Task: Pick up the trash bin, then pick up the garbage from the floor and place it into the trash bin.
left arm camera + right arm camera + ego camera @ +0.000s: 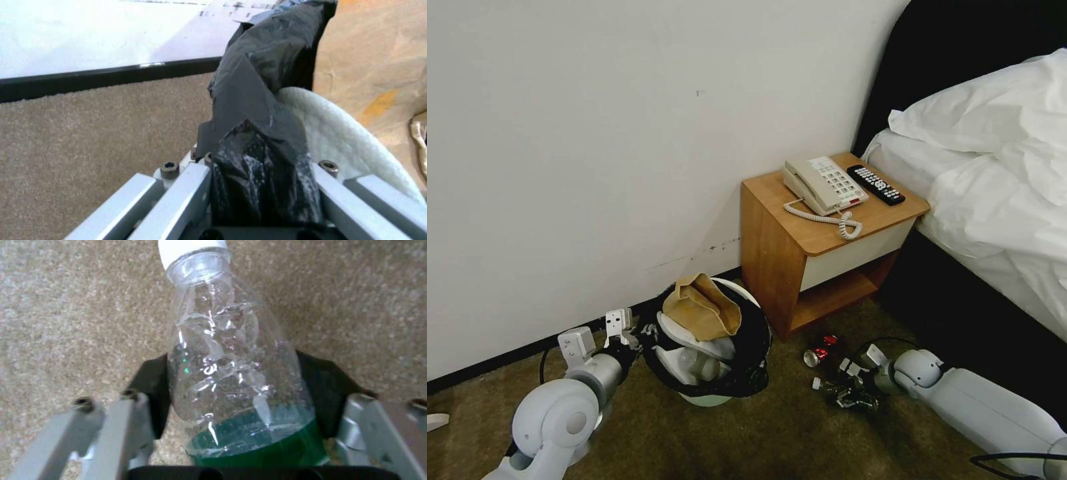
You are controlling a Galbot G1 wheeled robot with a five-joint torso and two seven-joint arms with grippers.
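Observation:
The trash bin (720, 393), white with a black bag liner (754, 347), stands on the carpet by the wall. It holds a brown paper bag (704, 307), white slippers (694, 341) and a clear bottle (694, 363). My left gripper (642, 333) is shut on the bin's rim, with the black liner (262, 133) pinched between its fingers (186, 186). A slipper (351, 136) and the paper bag (378, 66) lie just beyond. My right gripper (847, 393) is low over the carpet, closing on a clear plastic bottle (231, 366) with a green label. A red can (820, 350) lies beside it.
A wooden nightstand (774, 260) stands right of the bin, with a beige telephone (824, 183) and a black remote (875, 185) on top. A bed (994, 200) with white linen is at the right. The wall (594, 147) runs close behind the bin.

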